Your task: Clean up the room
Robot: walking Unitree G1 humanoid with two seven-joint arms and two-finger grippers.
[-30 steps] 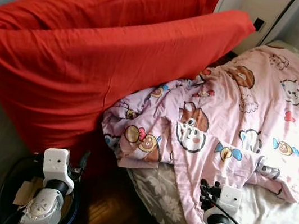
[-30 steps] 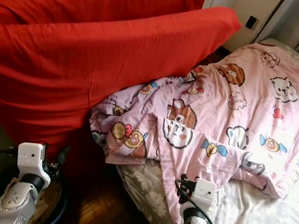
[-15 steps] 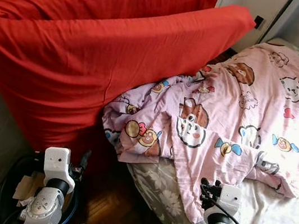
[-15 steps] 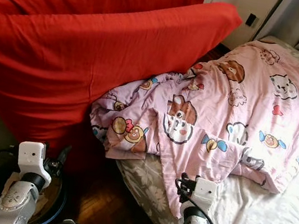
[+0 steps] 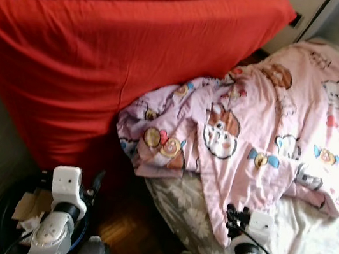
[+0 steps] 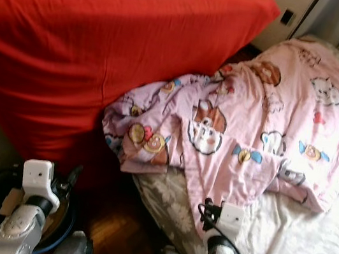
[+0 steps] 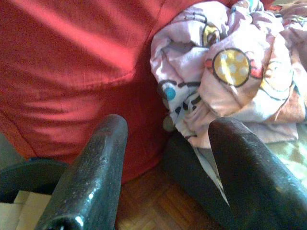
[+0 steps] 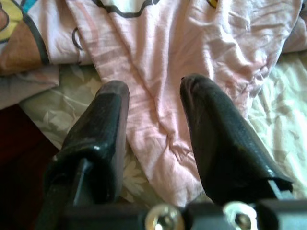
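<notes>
right pincer (image 8: 153, 139) over pink blanket (image 5: 267, 123)

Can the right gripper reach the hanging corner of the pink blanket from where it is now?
Probably yes. The right gripper, fingers open, points at the pink blanket corner on the bed; nothing lies between.

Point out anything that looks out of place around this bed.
The pink cartoon-print blanket lies crumpled, bunched against the big red cushion, one corner hanging over the edge of the floral-sheeted mattress. Both the right gripper and the left gripper are open and hold nothing.
</notes>
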